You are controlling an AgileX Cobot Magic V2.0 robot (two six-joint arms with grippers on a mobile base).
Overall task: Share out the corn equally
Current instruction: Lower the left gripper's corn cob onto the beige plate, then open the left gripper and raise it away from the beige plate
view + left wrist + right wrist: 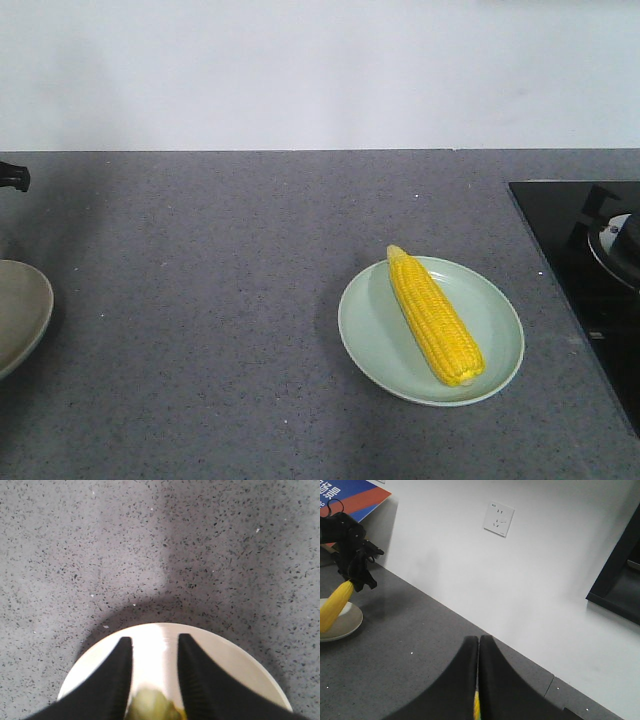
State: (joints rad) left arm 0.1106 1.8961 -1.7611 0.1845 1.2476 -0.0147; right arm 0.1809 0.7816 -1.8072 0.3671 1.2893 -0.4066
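The left gripper (pixel 154 647) held a corn cob (pixel 335 604) over the beige plate (pixel 240 665). The right gripper (pixel 478 645) was closed, far from another cob (pixel 435 317) on the green plate (pixel 500 350).

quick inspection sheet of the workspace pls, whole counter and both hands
surface: grey speckled countertop, no spills seen
job's things: one corn cob lying on the green plate; second cob held tilted over the pale plate
clutter: nothing seen
hands: left hand shut on the second cob's upper end; right hand shut, a yellow sliver low between its fingers, source unclear
cables: a thin black one looping out from the left arm
surroundings: black cooktop at the counter's right, white wall with a socket, blue and red poster
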